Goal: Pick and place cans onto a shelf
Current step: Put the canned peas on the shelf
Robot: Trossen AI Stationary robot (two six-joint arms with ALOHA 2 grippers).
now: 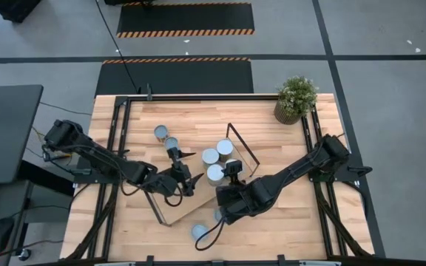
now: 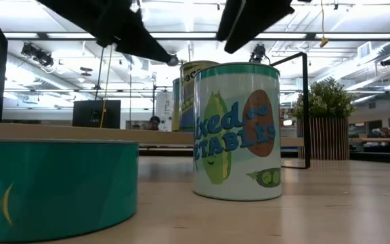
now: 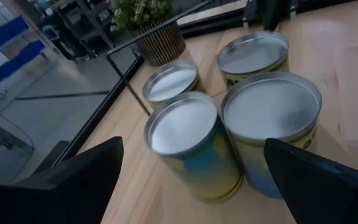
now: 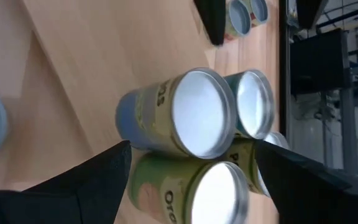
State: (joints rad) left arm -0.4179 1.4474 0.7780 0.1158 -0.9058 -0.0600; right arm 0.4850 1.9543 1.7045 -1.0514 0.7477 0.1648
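While four short silvery-topped metal cans [image 1: 217, 161] cluster on the long light-wood shelf [image 1: 198, 203], others sit on the slatted counter [image 1: 287, 214]. Left pincer [image 1: 188, 181] gapes released beside them; right pincer [image 1: 231, 175] hovers empty, parted

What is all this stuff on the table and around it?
cans: about eight, silvery tops, green and yellow labels; four clustered mid-table, two farther back on the left, two by the near edge.
shelf: one, light wood with black wire ends, lying diagonally on the table.
plant: one, green, in a ribbed brown pot, far right corner.
table: one, pale slatted wood, under everything.
left gripper: one, dark, open, just left of the cluster.
right gripper: one, dark, over the cluster's right side.
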